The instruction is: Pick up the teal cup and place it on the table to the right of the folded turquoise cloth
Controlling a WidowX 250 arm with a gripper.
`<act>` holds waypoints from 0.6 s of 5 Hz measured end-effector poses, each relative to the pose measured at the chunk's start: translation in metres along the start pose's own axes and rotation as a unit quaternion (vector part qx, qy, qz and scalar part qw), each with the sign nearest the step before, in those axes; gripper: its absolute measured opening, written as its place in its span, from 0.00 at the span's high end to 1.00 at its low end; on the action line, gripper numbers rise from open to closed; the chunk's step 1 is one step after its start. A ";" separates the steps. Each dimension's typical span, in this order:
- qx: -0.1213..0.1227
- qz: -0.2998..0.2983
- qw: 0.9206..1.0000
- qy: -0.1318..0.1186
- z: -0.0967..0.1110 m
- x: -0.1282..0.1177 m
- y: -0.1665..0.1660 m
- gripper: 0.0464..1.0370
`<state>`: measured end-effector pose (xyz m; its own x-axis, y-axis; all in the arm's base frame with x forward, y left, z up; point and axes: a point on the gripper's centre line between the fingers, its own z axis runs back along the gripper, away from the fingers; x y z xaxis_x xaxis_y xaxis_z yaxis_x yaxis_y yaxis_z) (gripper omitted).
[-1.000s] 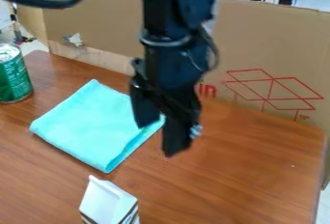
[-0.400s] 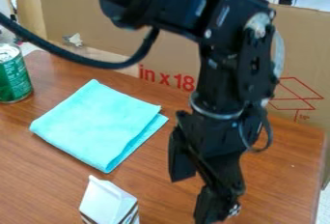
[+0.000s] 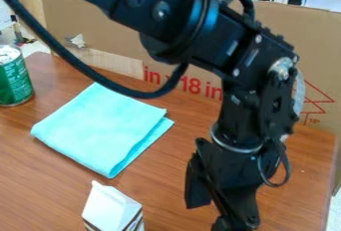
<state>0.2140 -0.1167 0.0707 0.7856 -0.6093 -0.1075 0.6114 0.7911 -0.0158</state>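
The black gripper (image 3: 212, 211) hangs low over the right front of the table, its fingers spread apart and one of them reaching the bottom edge of the view. Nothing shows between them. To its left stands a white carton (image 3: 112, 209) with a peaked top and dark stripes, cut off by the bottom edge. A folded turquoise cloth (image 3: 100, 128) lies flat left of the arm, farther back than the carton. At the far left edge a green can (image 3: 15, 78) stands upright. The gripper touches none of these.
A brown cardboard panel (image 3: 100, 21) with red print stands along the back of the wooden table (image 3: 40, 175). The arm and its black cable cross above the cloth's back corner. The table's right edge runs beside the gripper.
The gripper has moved from beside the cloth's right corner toward the right and the front, dropping lower in the view. Cloth, carton and can have stayed put.
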 end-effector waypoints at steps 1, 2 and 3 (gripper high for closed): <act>-0.002 -0.032 0.999 0.006 -0.010 0.013 -0.012 0.04; -0.002 -0.041 0.999 0.025 -0.019 0.020 -0.017 0.04; -0.005 -0.039 0.998 0.047 -0.030 0.017 -0.016 0.08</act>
<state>0.2148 -0.1386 0.0398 0.7232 -0.6613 -0.1991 0.6687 0.7426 -0.0376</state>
